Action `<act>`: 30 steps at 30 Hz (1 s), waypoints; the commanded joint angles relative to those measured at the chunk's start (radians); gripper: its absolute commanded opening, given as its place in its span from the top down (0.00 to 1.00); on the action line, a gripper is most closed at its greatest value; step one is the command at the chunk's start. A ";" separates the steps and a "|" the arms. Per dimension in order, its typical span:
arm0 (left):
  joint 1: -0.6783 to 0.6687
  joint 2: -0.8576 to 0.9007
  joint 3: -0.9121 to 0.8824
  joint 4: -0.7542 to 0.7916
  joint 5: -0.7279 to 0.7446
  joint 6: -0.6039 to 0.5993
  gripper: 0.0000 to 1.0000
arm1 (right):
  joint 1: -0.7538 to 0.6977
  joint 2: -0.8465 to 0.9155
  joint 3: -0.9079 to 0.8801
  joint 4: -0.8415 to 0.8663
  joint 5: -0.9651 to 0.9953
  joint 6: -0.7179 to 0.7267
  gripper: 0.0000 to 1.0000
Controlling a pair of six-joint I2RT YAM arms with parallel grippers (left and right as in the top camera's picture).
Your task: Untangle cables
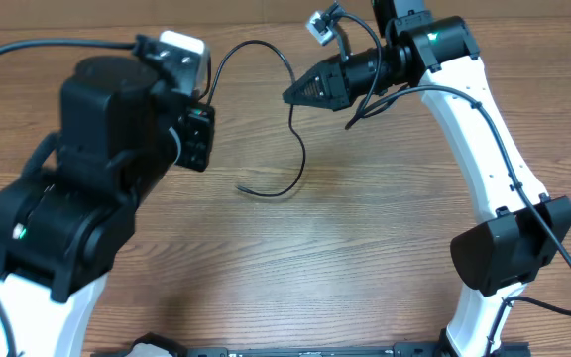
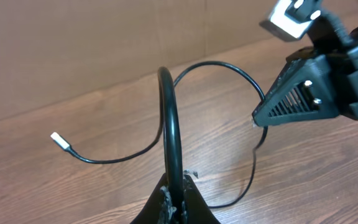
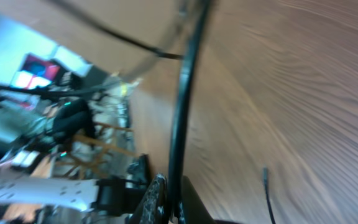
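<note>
- Grip at the centre: left pincer (image 2: pixel 176 202) is closed tight on the cable (image 2: pixel 166 118), which rises straight out of its tips in the left wrist view.
- Toward 12 o'clock overhead, the right pincer (image 1: pixel 291 96) is pinched on the same cable farther along. Its own view is blurred, but the cord runs up from between closed tips.
- Between the two grips the cable arches in an open loop toward 12 o'clock.
- From the right pincer the tail drops toward 6 o'clock, curls round to 8 o'clock and ends loose in the air above the tabletop (image 1: pixel 385 248).
- A pale plug (image 2: pixel 58 138) lies at 9 o'clock in the left wrist view.
- Progress, as I judge it: no knot shows overhead, so this cord looks nearly freed, with laying it straight left to do. Other cords are in view.
</note>
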 commanded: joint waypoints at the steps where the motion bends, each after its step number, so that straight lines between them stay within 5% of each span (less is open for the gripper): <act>1: 0.000 0.026 0.019 0.002 0.035 -0.013 0.96 | 0.013 0.001 0.007 -0.005 -0.131 -0.101 0.96; 6: 0.000 0.063 0.019 0.019 0.101 -0.064 0.96 | 0.058 0.001 0.007 -0.013 -0.185 -0.267 0.96; 17: 0.000 0.075 0.019 0.025 0.151 -0.542 0.96 | 0.134 0.001 0.007 0.193 -0.263 -0.331 0.95; 20: 0.000 0.075 0.019 0.024 0.150 -0.553 0.96 | 0.142 0.001 0.007 0.213 -0.291 -0.331 0.88; 24: 0.000 0.075 0.019 0.027 0.150 -0.553 0.96 | 0.148 0.001 0.007 0.212 -0.294 -0.327 0.60; 30: 0.000 0.076 0.019 0.049 0.149 -0.553 0.96 | 0.163 0.001 0.007 0.203 -0.293 -0.320 0.53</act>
